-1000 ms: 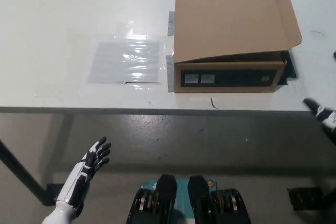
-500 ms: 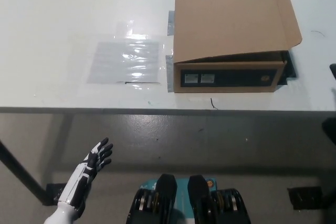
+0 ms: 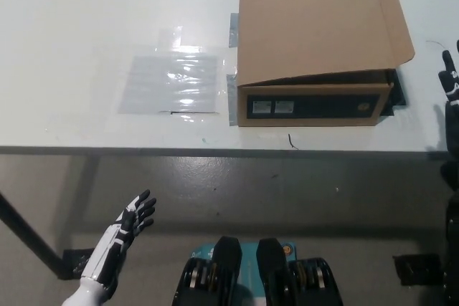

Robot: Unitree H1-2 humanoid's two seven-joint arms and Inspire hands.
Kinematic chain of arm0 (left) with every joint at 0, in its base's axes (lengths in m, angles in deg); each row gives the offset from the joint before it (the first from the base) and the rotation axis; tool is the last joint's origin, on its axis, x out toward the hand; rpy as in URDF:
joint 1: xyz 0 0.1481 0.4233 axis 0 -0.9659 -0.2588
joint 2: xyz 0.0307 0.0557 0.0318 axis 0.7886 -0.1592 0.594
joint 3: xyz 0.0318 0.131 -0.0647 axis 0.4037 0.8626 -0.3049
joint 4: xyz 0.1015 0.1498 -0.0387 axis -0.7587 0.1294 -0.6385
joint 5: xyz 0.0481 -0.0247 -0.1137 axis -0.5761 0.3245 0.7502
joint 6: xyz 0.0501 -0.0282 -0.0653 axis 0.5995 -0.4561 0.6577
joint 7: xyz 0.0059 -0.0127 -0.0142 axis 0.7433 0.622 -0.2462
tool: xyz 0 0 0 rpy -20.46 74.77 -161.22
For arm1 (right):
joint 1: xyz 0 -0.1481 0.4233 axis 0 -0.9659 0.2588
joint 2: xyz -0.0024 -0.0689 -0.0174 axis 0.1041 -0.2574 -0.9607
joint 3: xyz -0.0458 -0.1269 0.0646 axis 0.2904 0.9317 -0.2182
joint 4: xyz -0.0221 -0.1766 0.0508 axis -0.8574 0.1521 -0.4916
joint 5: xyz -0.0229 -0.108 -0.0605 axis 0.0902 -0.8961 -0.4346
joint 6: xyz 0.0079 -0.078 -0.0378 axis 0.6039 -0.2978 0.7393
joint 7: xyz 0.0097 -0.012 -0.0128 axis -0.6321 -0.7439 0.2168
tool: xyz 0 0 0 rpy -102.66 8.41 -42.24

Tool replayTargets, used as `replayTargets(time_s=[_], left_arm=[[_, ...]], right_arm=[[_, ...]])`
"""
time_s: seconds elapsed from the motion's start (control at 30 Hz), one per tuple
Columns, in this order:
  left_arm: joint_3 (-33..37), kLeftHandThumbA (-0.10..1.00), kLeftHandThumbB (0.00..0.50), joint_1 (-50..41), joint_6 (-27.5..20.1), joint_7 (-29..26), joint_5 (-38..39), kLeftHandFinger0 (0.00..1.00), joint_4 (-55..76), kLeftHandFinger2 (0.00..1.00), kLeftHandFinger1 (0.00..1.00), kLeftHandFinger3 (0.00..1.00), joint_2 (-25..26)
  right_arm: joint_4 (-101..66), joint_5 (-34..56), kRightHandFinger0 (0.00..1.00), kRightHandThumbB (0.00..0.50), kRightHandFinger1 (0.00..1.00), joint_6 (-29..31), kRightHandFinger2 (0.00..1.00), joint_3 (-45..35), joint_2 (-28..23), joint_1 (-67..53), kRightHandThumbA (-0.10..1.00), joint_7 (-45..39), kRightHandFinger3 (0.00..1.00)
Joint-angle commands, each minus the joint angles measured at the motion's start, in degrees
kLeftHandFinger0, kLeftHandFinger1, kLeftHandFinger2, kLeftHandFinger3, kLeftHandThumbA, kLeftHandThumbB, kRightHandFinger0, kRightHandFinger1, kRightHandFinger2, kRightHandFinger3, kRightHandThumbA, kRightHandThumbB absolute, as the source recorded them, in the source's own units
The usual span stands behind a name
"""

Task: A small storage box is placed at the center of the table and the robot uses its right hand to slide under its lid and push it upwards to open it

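**Q:** Head view check: where do you stand?

**A:** Your storage box sits on the table right of center, its lid down but bowed up at the front. Your right hand hangs at the right edge, fingers apparently spread; your left hand rests low, fingers spread.

**Q:** Risks?

**A:** Come in too high and you'd shove the box instead of lifting. Contents: hidden.

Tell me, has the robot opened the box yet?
Not yet. The box sits on the table, its lid only slightly raised. The right hand, fingers apart, is beside it, not touching. The left hand rests low. Sliding under and pushing up remain.
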Motion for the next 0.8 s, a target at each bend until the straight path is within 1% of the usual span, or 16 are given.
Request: replayTargets(time_s=[0.0, 0.07, 0.13, 0.17, 0.23, 0.27, 0.33, 0.37, 0.47, 0.5, 0.53, 0.77], left_arm=[[0.03, 1.0, 0.311, 0.21, -2.25, 0.73, -0.57, 1.0, 0.71, 1.0, 1.0, 1.0, 0.61], [0.01, 1.0, 0.303, 0.28, -2.63, 0.8, -0.44, 1.0, 0.36, 1.0, 1.0, 1.0, 0.58], [0.01, 1.0, 0.301, 0.32, -3.11, 0.79, -0.4, 1.0, 0.03, 1.0, 1.0, 1.0, 0.48], [0.06, 1.0, 0.294, 0.32, -3.32, 0.68, -0.69, 1.0, -0.07, 1.0, 1.0, 1.0, 0.51], [0.05, 1.0, 0.296, 0.4, -3.69, 0.67, -0.68, 1.0, -0.43, 1.0, 1.0, 1.0, 0.48], [0.08, 1.0, 0.294, 0.46, -4.03, 0.76, -0.69, 1.0, -0.63, 1.0, 1.0, 1.0, 0.53], [0.08, 1.0, 0.294, 0.05, -3.95, 0.82, -0.48, 1.0, -0.29, 1.0, 1.0, 1.0, 0.43], [0.06, 1.0, 0.295, 0.06, -3.83, 0.92, -0.25, 1.0, -0.24, 1.0, 1.0, 1.0, 0.4], [0.07, 1.0, 0.31, -0.02, -3.81, 0.95, -0.22, 1.0, -0.19, 1.0, 1.0, 1.0, 0.44], [0.05, 1.0, 0.312, 0.05, -3.74, 0.95, -0.19, 1.0, -0.11, 1.0, 1.0, 1.0, 0.44], [0.06, 1.0, 0.302, 0.05, -3.85, 1.07, 0.04, 1.0, -0.14, 1.0, 1.0, 1.0, 0.39], [-0.02, 1.0, 0.303, 0.24, -3.68, 1.16, 0.33, 1.0, -0.25, 1.0, 1.0, 1.0, 0.41]], right_arm=[[0.51, 0.73, 1.0, 0.305, 1.0, -0.05, 1.0, 0.12, 0.78, 3.44, 1.0, -1.03, 1.0], [0.99, 0.87, 1.0, 0.306, 1.0, -0.09, 1.0, 0.05, 0.96, 3.66, 1.0, -1.1, 1.0], [1.96, 1.11, 1.0, 0.291, 1.0, -0.19, 1.0, -0.15, 1.39, 4.2, 1.0, -0.96, 1.0], [2.31, 1.6, 1.0, 0.301, 1.0, -0.57, 1.0, -0.28, 1.62, 4.48, 1.0, -0.93, 1.0], [2.97, 1.99, 1.0, 0.3, 1.0, -0.8, 1.0, -0.36, 1.73, 4.83, 1.0, -1.24, 1.0], [3.65, 2.63, 1.0, 0.31, 1.0, -1.13, 1.0, -0.58, 1.94, 5.21, 1.0, -1.35, 1.0], [4.41, 2.11, 1.0, 0.311, 1.0, -1.34, 1.0, -0.25, 2.21, 5.47, 1.0, -1.21, 1.0], [4.61, 1.72, 1.0, 0.301, 1.0, -1.22, 1.0, -0.05, 2.25, 5.57, 1.0, -1.23, 1.0], [5.2, 1.32, 1.0, 0.296, 1.0, -1.13, 1.0, 0.06, 2.57, 5.9, 1.0, -1.23, 1.0], [5.65, 1.24, 1.0, 0.285, 1.0, -0.91, 1.0, 0.1, 2.6, 6.11, 1.0, -1.63, 1.0], [5.99, 1.32, 1.0, 0.278, 1.0, -0.9, 1.0, 0.08, 2.54, 6.21, 1.0, -1.98, 1.0], [8.27, 1.7, 1.0, 0.292, 1.0, -0.61, 1.0, -0.47, 2.76, 7.21, 1.0, -2.24, 1.0]])
